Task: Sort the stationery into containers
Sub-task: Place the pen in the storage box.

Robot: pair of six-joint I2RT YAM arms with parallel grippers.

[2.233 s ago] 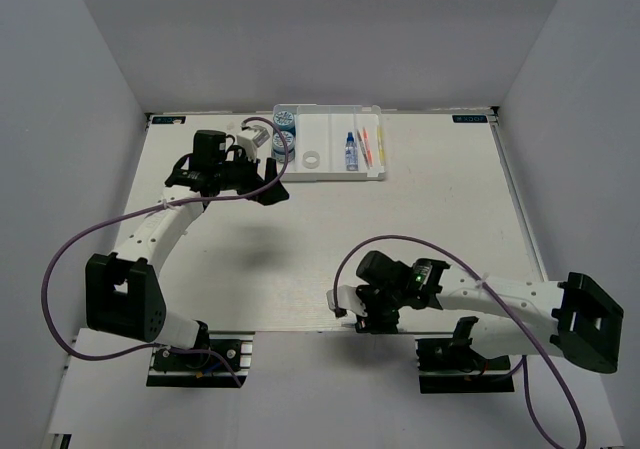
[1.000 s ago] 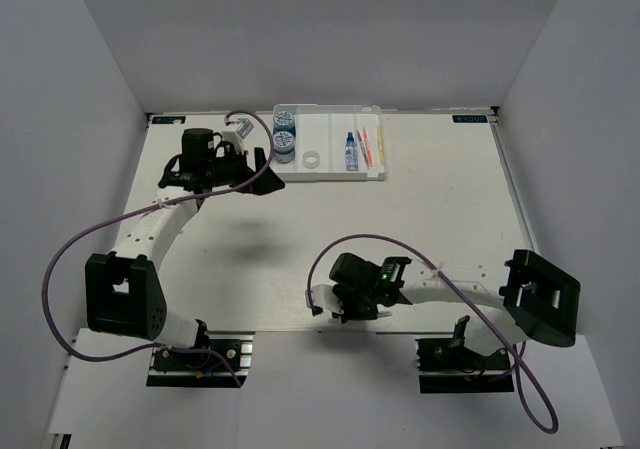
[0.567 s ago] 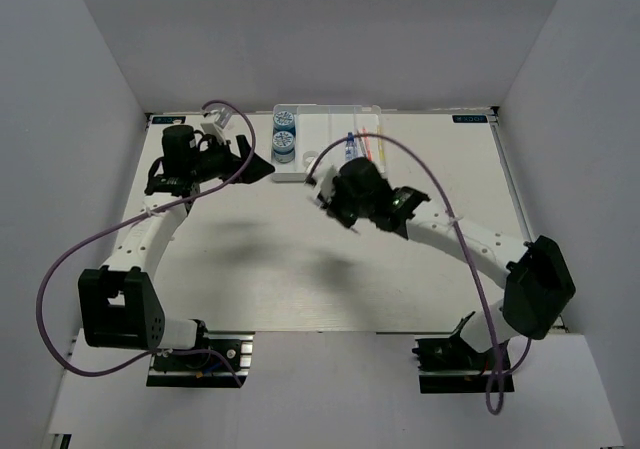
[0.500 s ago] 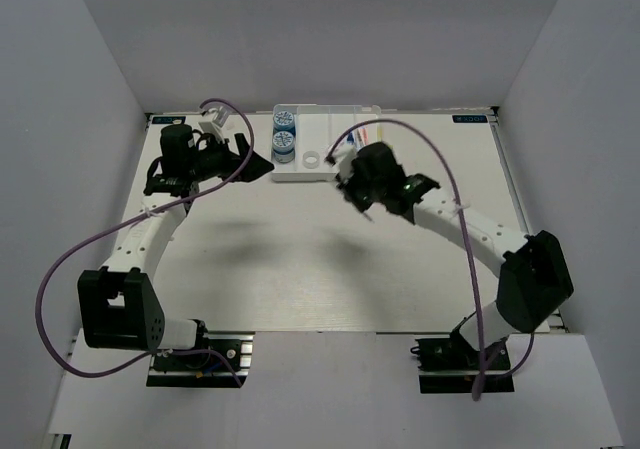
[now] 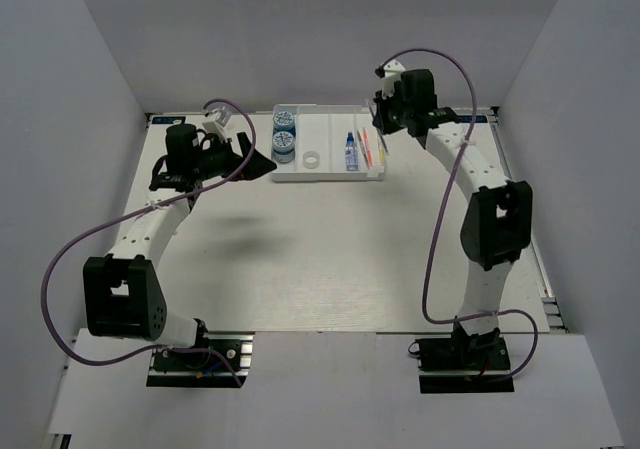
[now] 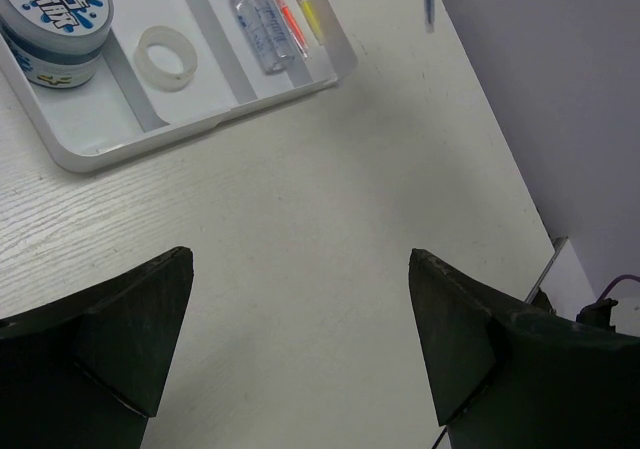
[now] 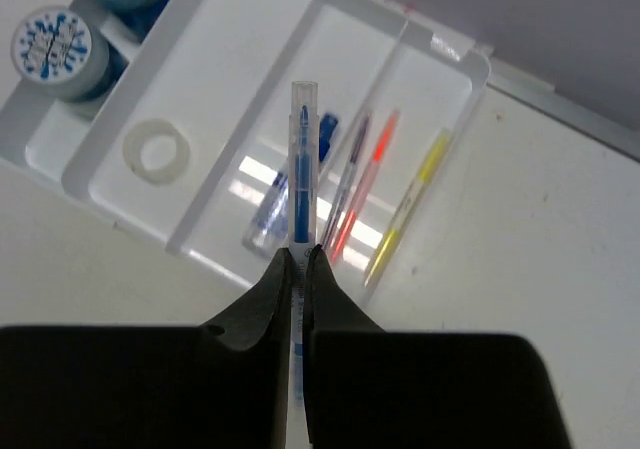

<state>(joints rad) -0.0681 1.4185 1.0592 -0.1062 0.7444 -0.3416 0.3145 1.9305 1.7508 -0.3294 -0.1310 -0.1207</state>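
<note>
My right gripper (image 7: 300,254) is shut on a clear blue pen (image 7: 302,159) and holds it in the air over the right end of the white tray (image 7: 230,49). Under it lie the blue-capped glue bottle (image 7: 270,217), a grey pen (image 7: 352,164), a pink pen (image 7: 372,169) and a yellow-green pen (image 7: 410,201). The white tape ring (image 7: 158,152) and two blue-and-white lidded tubs (image 5: 284,120) (image 5: 283,143) sit in the left compartments. My left gripper (image 6: 300,259) is open and holds nothing, high over the table just left of the tray (image 5: 325,124).
The tray stands at the table's far edge against the back wall (image 5: 320,39). The right arm (image 5: 470,169) arches up along the right side. Grey side walls close in the table, and a purple cable (image 5: 100,239) loops beside the left arm.
The right arm has swung from the table's near edge up to the tray's far right end, carrying the blue pen. The left gripper has barely moved and stays open.
</note>
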